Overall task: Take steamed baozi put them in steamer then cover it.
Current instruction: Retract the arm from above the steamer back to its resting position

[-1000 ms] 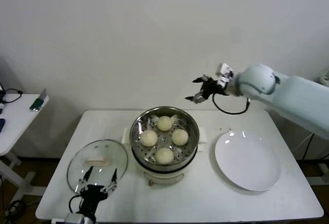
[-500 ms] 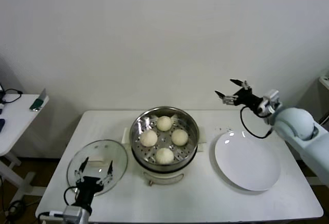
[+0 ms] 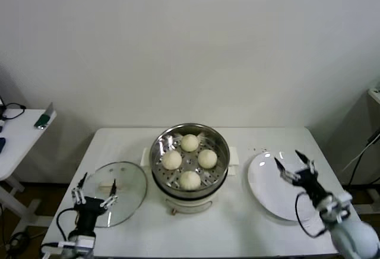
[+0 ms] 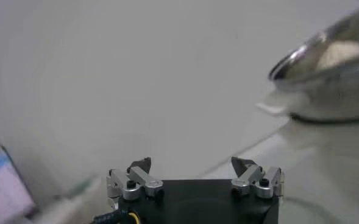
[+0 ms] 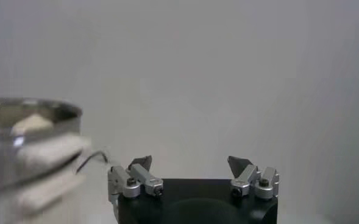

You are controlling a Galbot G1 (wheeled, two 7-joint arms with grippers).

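Now my left gripper (image 3: 94,191) is held well above the near left corner of the table (image 3: 237,229), fingers spread wide and empty, just at the near edge of the cover (image 3: 113,192), which lies flat on the table left of the steamer (image 3: 189,159). All four steamed baozi (image 3: 190,161) sit inside the steamer's basket. My right gripper (image 3: 295,167) is also wide open with nothing in it, hovering over the near part of the white plate (image 3: 267,182), to the right of the steamer.
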